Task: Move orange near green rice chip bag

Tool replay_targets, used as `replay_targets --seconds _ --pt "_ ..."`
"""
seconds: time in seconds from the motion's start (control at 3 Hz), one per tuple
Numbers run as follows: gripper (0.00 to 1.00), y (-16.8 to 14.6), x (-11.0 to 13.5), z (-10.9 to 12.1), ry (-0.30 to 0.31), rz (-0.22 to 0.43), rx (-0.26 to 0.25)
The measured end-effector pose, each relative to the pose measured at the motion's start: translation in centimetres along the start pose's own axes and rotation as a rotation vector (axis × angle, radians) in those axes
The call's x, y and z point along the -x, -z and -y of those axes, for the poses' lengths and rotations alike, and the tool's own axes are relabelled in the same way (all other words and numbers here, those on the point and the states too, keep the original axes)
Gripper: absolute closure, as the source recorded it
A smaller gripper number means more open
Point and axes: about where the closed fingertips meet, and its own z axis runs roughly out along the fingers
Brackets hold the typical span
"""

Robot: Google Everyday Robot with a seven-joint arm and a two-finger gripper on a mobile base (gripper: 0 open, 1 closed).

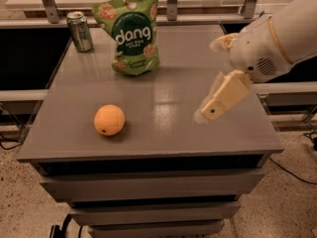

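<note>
The orange lies on the front left part of the grey table. The green rice chip bag stands upright at the back, left of the middle, well behind the orange. My gripper comes in from the right above the right side of the table. It is open and empty, with one finger slanting down to the left and the other finger higher up. The gripper is well to the right of the orange and touches nothing.
A green drink can stands at the back left corner, left of the bag. Metal rails and a shelf run behind the table. The table has drawers below its front edge.
</note>
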Motion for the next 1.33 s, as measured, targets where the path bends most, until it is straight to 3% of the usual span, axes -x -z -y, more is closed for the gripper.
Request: replay_targets --seconds 0.33,0.67,1.33 --pt "0.00 -4.4 4.1 -1.1 -0.005 0.180 0.049" --pt "0.00 -7.7 7.0 -2.4 0.015 0.276 0.096" --pt "0.00 -12.6 9.9 -5.6 0.055 0.363 0.158"
